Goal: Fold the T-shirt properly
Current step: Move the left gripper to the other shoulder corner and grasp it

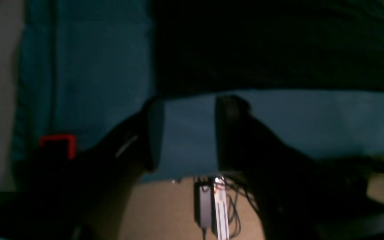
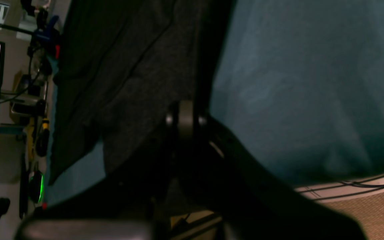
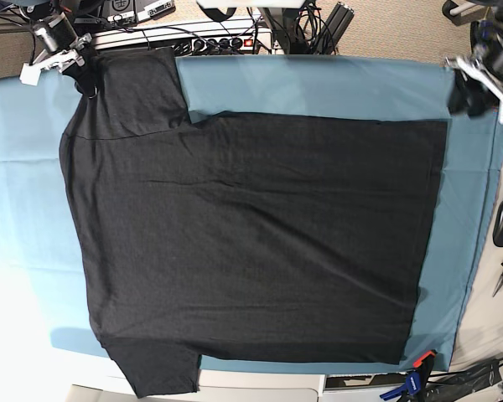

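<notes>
No readable brand, label or writing anywhere; the shirt side facing up is plain.

Count: 1 T-shirt, 1 teal table cloth, 2 grippers.

T-shirt: black, spread flat over most of the cloth, sleeves toward the cloth's left edge in base view, hem toward its right edge. One sleeve reaches the cloth's far-left corner, the other hangs past the near edge at bottom left. Bare cloth shows along the far edge, the right edge and the left side.

Right gripper: at the far-left corner, jaws closed tight on the T-shirt's upper sleeve; wrist view shows dark fabric pinched at the fingertips.

Left gripper: near the cloth's far-right corner, jaws apart at a medium gap, nothing between them, teal cloth and the floor past its edge visible in the gap. Shirt hem lies just beyond the tips, not touching as far as I can tell.
</notes>
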`<act>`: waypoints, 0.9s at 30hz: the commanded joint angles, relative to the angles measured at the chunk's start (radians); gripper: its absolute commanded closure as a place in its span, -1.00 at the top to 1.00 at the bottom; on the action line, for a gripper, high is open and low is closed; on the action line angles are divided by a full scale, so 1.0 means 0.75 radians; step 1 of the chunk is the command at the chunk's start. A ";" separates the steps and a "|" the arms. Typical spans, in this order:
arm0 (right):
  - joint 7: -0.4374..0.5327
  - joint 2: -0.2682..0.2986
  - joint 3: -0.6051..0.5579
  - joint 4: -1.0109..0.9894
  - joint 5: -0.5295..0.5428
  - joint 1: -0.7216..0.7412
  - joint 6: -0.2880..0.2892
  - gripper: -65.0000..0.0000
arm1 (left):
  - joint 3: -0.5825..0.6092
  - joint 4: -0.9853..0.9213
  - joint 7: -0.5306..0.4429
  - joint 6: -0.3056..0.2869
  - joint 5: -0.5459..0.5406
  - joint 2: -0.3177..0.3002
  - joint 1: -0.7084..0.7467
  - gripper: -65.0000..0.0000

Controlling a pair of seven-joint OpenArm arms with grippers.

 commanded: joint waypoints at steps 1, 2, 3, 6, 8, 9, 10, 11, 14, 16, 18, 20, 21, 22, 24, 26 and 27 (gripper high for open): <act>-0.043 0.020 0.001 0.003 -0.061 -0.018 -0.012 -1.00 | -0.011 -0.010 -0.020 0.005 -0.013 -0.026 -0.013 -0.19; -0.042 0.023 0.001 0.003 -0.061 -0.018 -0.012 -1.00 | -0.011 -0.035 -0.020 0.005 -0.013 -0.031 -0.039 -0.19; -0.042 0.028 0.001 0.003 -0.061 -0.018 -0.012 -1.00 | -0.011 -0.062 -0.020 0.010 -0.017 -0.037 -0.067 -0.19; -0.041 0.040 0.001 0.003 -0.060 -0.018 -0.012 -1.00 | -0.009 -0.164 -0.014 0.016 -0.041 -0.063 -0.150 -0.20; -0.040 0.042 0.001 0.003 -0.060 -0.017 -0.012 -1.00 | -0.009 -0.249 -0.004 0.017 -0.077 -0.086 -0.212 -0.22; -0.039 0.042 0.001 0.003 -0.060 -0.017 -0.012 -1.00 | -0.009 -0.296 0.006 0.011 -0.101 -0.099 -0.245 -0.22; -0.039 0.042 0.001 0.003 -0.060 -0.017 -0.012 -1.00 | -0.009 -0.342 0.020 -0.001 -0.133 -0.110 -0.280 -0.22; -0.039 0.042 0.001 0.003 -0.060 -0.017 -0.012 -1.00 | -0.009 -0.390 0.032 -0.013 -0.163 -0.123 -0.314 -0.24; -0.039 0.043 0.001 0.003 -0.061 -0.017 -0.012 -1.00 | -0.007 -0.539 0.062 -0.012 -0.238 -0.152 -0.411 -0.29; -0.039 0.042 0.001 0.003 -0.061 -0.017 -0.012 -1.00 | 0.016 -0.628 0.073 -0.014 -0.272 -0.172 -0.468 -0.29; -0.039 0.042 0.001 0.003 -0.063 -0.017 -0.012 -1.00 | 0.070 -0.710 0.094 -0.045 -0.306 -0.193 -0.524 -0.29; -0.037 0.042 0.001 0.003 -0.084 -0.015 -0.012 -1.00 | 0.162 -0.785 0.105 -0.047 -0.316 -0.207 -0.588 -0.29; -0.034 0.042 0.001 0.003 -0.092 -0.014 -0.012 -1.00 | 0.211 -0.819 0.115 -0.048 -0.326 -0.207 -0.625 -0.29; -0.033 0.042 0.001 0.003 -0.095 -0.014 -0.012 -1.00 | 0.262 -0.850 0.118 -0.054 -0.330 -0.205 -0.655 -0.29; -0.034 0.042 0.001 0.003 -0.095 -0.015 -0.012 -1.00 | 0.358 -0.897 0.137 -0.083 -0.346 -0.202 -0.711 -0.29; -0.034 0.042 0.001 0.003 -0.095 -0.014 -0.012 -1.00 | 0.430 -0.915 0.146 -0.082 -0.348 -0.202 -0.750 -0.29; -0.034 0.042 0.001 0.003 -0.095 -0.015 -0.012 -1.00 | 0.451 -0.916 0.147 -0.083 -0.348 -0.202 -0.758 -0.29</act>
